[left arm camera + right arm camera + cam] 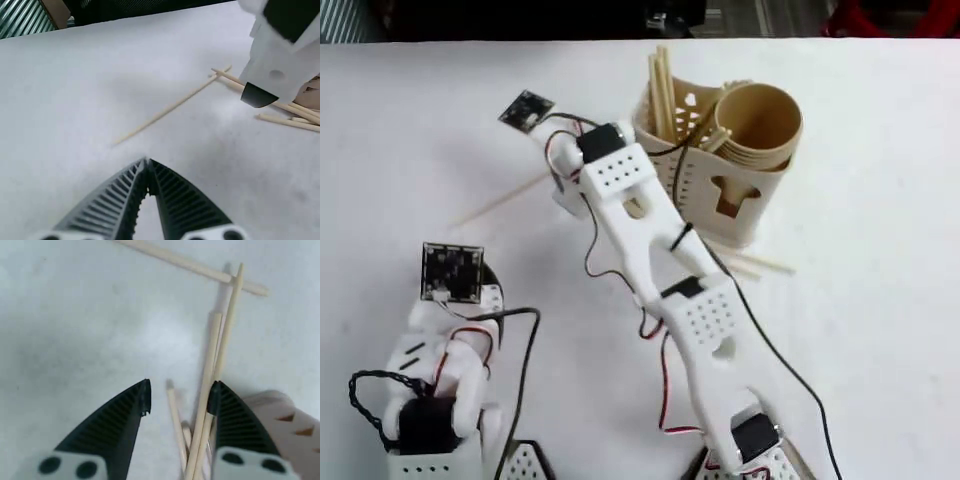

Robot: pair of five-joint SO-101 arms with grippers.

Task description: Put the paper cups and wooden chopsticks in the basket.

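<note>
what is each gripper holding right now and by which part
Nothing is held. The left gripper is shut and empty; the right gripper is open over loose chopsticks lying on the table, with none clamped.

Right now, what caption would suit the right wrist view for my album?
Open right gripper over loose wooden chopsticks on the white table, beside the basket.

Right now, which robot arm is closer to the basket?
Right. The right gripper hovers just beside the basket, over loose chopsticks; the left gripper is well away, across the table.
</note>
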